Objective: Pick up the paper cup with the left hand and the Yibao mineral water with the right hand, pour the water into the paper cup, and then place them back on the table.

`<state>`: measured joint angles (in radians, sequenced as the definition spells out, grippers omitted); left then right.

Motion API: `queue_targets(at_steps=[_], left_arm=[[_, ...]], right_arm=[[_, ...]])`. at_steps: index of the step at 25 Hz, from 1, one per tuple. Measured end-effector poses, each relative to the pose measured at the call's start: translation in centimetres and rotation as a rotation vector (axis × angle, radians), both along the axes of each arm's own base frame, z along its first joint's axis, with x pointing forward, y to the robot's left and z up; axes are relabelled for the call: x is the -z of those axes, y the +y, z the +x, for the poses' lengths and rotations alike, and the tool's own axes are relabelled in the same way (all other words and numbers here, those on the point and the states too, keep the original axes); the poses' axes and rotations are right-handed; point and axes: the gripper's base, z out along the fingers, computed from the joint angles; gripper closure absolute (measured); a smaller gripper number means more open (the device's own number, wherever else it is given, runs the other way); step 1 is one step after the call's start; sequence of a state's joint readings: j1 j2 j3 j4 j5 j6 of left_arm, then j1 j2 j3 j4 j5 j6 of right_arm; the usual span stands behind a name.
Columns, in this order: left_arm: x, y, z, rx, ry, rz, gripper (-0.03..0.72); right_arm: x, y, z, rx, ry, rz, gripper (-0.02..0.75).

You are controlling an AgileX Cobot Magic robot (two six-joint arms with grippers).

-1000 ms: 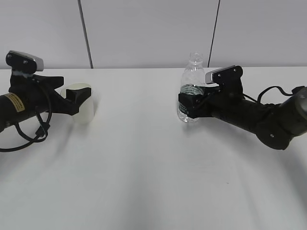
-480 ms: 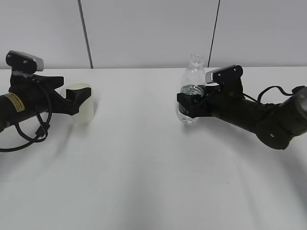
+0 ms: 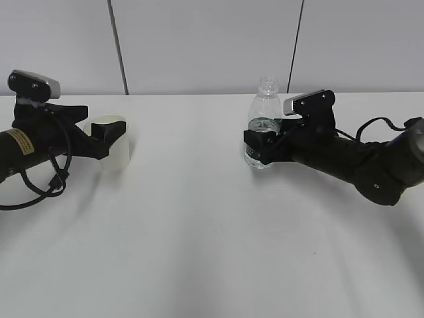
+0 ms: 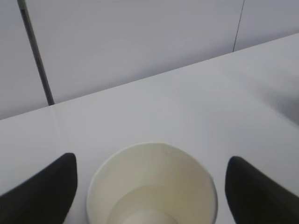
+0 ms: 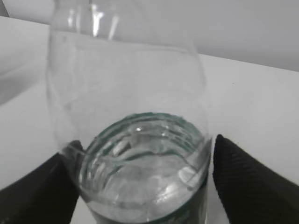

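The paper cup [image 3: 114, 142] stands on the white table [image 3: 199, 232] at the left, cream-white and upright. My left gripper [image 3: 103, 138] is open with a finger on each side of the cup and a gap at both sides. In the left wrist view the cup [image 4: 152, 186] sits between the fingertips [image 4: 44, 189]; it looks empty. The Yibao mineral water [image 3: 264, 126], clear with a green label and no cap, stands upright at centre right. My right gripper [image 3: 260, 146] is open around its lower body. In the right wrist view the bottle [image 5: 140, 154] fills the space between the fingers [image 5: 252, 182].
A grey wall with two dark vertical seams [image 3: 118, 46] rises behind the table's far edge. The black cable [image 3: 46, 185] of the left arm loops onto the table at the far left. The right arm's body [image 3: 371, 165] lies low over the table at the right.
My right gripper has opened wider around the bottle. The left gripper and the cup have not moved.
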<state>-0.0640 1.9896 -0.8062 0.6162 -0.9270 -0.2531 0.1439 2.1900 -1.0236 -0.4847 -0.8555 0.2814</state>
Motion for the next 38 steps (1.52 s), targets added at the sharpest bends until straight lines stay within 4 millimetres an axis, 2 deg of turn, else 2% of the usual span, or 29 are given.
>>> queue_targets(at_steps=[11,21,28,33,38], left_arm=[[0.0,0.0,0.0,0.000,0.000,0.000,0.106],[0.0,0.0,0.0,0.000,0.000,0.000,0.106],[0.0,0.0,0.0,0.000,0.000,0.000,0.107],[0.0,0.0,0.0,0.000,0.000,0.000,0.107],[0.0,0.0,0.0,0.000,0.000,0.000,0.108]], right_arm=[[-1.8,0.1,0.0,-0.012,-0.013,0.023,0.100],[-4.7,0.3,-0.3,-0.042,-0.056,0.024,0.100],[-5.6,0.3,-0.4,-0.044,-0.075,0.025,0.101],[-8.0,0.3,-0.6,-0.042,-0.129,0.031,0.102],[-9.3,0.1,-0.8,-0.024,-0.129,0.006,0.108]])
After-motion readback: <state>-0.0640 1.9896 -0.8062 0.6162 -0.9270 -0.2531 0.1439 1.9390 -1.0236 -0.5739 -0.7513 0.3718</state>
